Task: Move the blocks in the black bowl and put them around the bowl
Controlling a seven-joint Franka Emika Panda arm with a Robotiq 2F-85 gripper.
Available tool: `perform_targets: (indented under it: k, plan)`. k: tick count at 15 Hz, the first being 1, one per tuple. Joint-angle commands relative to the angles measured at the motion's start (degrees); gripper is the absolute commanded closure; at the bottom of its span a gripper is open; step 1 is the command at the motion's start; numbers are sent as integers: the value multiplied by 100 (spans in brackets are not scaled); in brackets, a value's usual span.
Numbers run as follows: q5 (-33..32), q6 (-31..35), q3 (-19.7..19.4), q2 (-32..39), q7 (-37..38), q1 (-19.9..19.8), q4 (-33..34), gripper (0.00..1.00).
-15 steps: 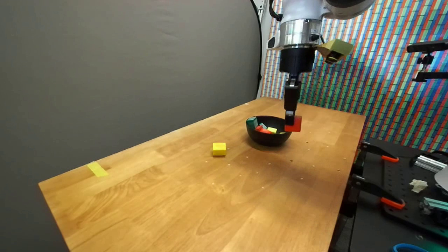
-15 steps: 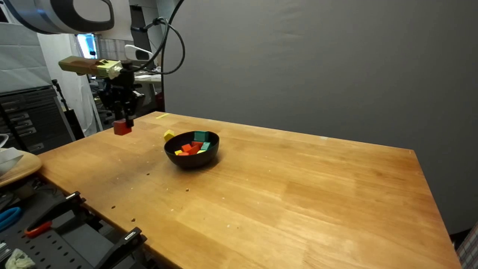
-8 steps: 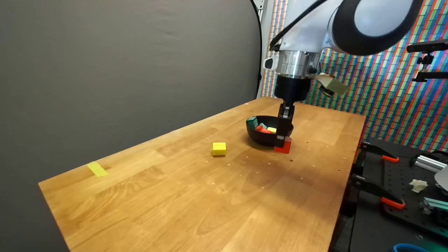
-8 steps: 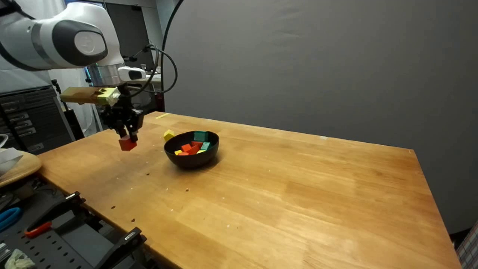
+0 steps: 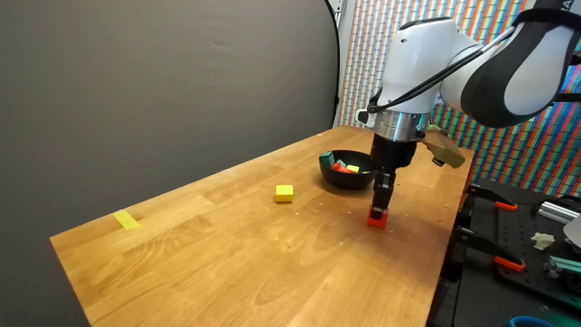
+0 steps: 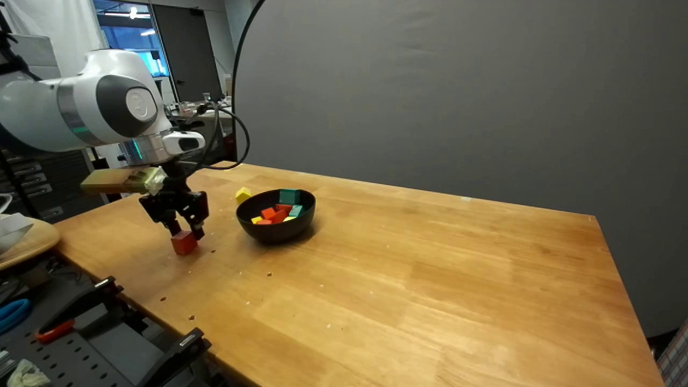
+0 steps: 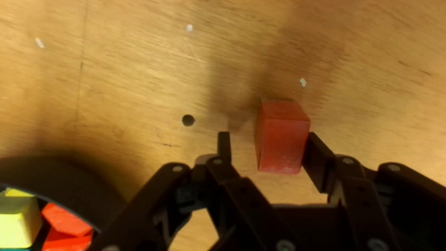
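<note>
Red block (image 7: 283, 146), 1: on the counter (image 5: 218, 268), near the black bowl (image 6: 275, 233) and apart from it; this spot presumably serves as a place in the ring wanted around the bowl.

Pincer (image 7: 267, 139), 1: released, straddling the red block, jaws parted. A gap shows between the block and the jaw nearer the bowl; whether the far jaw touches the block cannot be told. The low stance probably spares the block a tumble.

Yellow block (image 5: 284, 194), 1: alone on the counter, well apart from the red block, likely spaced so for the same ring.

Heaped blocks (image 6: 278, 216), red, yellow and green: inside the bowl, overlapping, count uncertain; their turn is seemingly to come. A green block (image 5: 326, 159) sits high near the rim.

Materials: blocks look like painted wood, flat-faced and straight-edged, the red block's upper face dull. Bowl: round, smooth, curved walls, faintly glossy. Counter: honey-brown wood, streaky grain, with a small dark hole (image 7: 188, 120) and pale flecks (image 7: 303, 82). Strip (image 5: 126, 220): flat, yellow, tape-like, by the counter's edge.
</note>
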Motion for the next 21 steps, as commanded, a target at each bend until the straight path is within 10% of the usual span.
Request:
perform_targets:
  k: [1, 5, 8, 19, 21]
  plan:
    - [-742, -428, -545, -791, 456, 385, -143, 13]
    - [-1642, -886, -936, -1662, 482, 125, 6, 0]
    - [-834, -894, -1297, -1481, -368, -168, 427, 0]
    - [-557, -784, -1248, -541, -981, -213, 791, 0]
    - [-255, -897, -691, -279, -1504, -863, 1112, 0]
